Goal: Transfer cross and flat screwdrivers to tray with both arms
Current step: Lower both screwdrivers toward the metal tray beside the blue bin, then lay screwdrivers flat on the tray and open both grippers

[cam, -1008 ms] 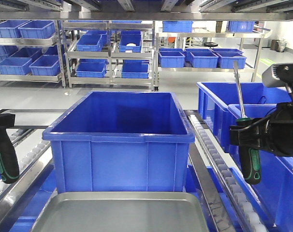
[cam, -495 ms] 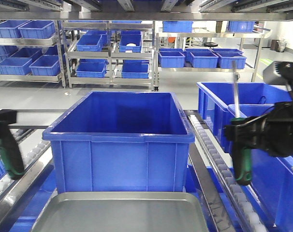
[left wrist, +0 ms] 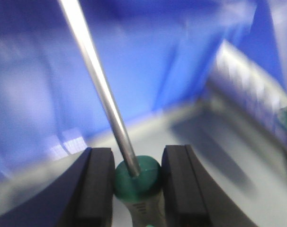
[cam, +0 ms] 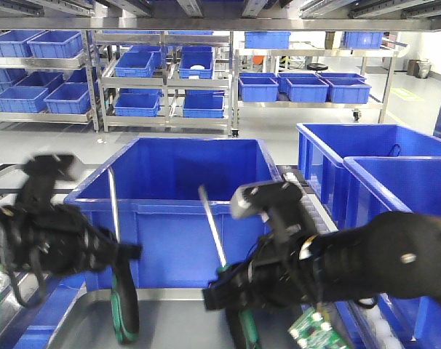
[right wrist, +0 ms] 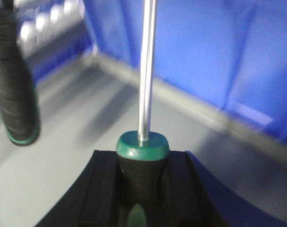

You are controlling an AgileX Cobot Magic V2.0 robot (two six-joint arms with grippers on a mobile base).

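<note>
Nearest the camera, the grey tray is lying across the bottom of the front view, its bare metal floor showing dull and smooth, with a low rim along its far edge. Both arms are reaching in over it, blurred. The left gripper is pinching the left screwdriver by the top of its green-and-black handle, with the handle hanging down over the left part of the tray and the silver shaft pointing up; in the left wrist view the two black fingers are pressing on either side of the green handle cap, with the tray beneath. The right gripper is likewise clamping the right screwdriver, handle down over the middle of the tray, shaft tilting up and to the left; in the right wrist view its fingers are squeezing the handle just under the green collar, the tray floor is lying below, and the other screwdriver's handle is hanging at the left. Whether either handle is touching the tray cannot be told. Just behind the tray a deep blue bin is standing, with roller tracks running alongside and more blue bins at the right. Farther back, beyond a pale grey floor, steel shelving is holding rows of small blue bins.
</note>
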